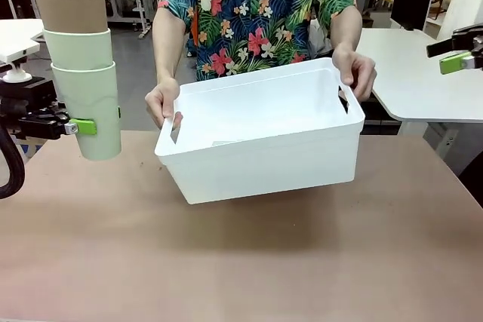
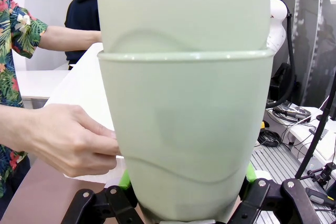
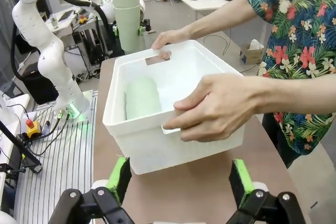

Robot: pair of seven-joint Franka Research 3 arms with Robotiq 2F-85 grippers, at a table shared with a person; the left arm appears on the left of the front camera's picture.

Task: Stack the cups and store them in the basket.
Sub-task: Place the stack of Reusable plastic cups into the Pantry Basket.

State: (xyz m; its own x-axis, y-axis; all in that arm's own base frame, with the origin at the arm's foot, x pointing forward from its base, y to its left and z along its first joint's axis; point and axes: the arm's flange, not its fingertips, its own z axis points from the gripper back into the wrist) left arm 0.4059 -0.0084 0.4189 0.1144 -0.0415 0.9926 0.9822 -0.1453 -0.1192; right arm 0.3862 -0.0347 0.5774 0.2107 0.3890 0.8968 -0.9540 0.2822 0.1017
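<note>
In the front view the left gripper (image 1: 84,127) clamps the lowest cup of a stack (image 1: 83,73) — two mint cups topped by a brown one — held upright in the air at the table's left edge, well apart from the basket (image 1: 260,132). A person holds the basket by both handle slots, tilted toward the robot and lifted off the brown table (image 1: 241,262); the right gripper (image 1: 457,60) hangs at the far right with nothing between its pads. White tables and desks stand behind. In the left wrist view the green pads press either side of the mint cup (image 2: 184,140), a second cup nested into it, with the person's hand (image 2: 63,140) on the basket's edge just beside. In the right wrist view the right gripper (image 3: 180,179) stands wide and empty just before the basket wall (image 3: 184,145); inside lies a mint cup (image 3: 143,98) on its side — whether it is one or several nested cannot be told. So stacking looks largely done; what seems left is lowering the held stack into the basket. Cables, a rail and other workbenches fill the room.
</note>
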